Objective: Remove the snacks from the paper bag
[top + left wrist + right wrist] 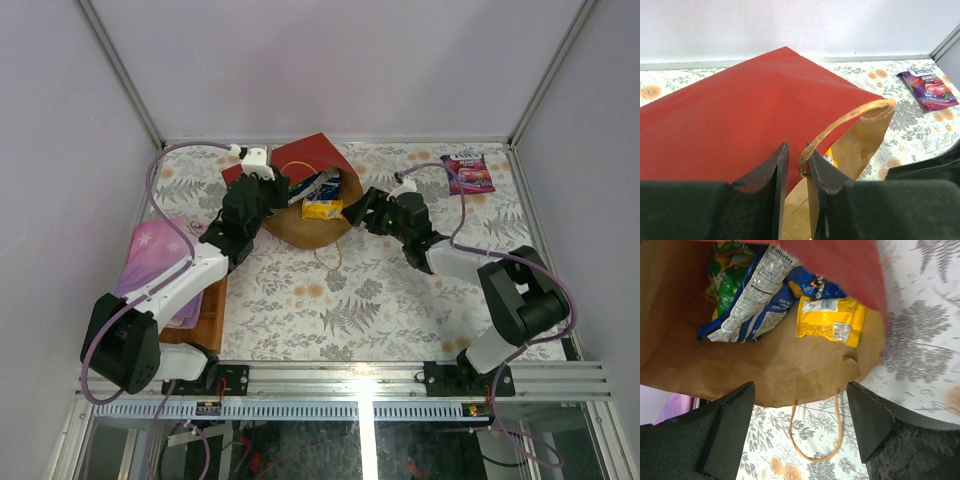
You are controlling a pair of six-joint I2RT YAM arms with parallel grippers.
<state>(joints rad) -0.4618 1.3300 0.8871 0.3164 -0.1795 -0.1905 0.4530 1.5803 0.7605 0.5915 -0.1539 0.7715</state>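
Two risks: the left gripper (797,150), jaws barely parted, has the cord handle (840,125) in its gap but not visibly clamped, so the paper bag (740,110) could sag shut at its mouth. The right gripper (800,387), gaping wide and empty at that mouth, could snag the lip. Inside the bag lie a blue Doritos bag (760,300), a yellow packet (832,320) and a green packet (730,275); a purple packet (467,173) sits well apart.
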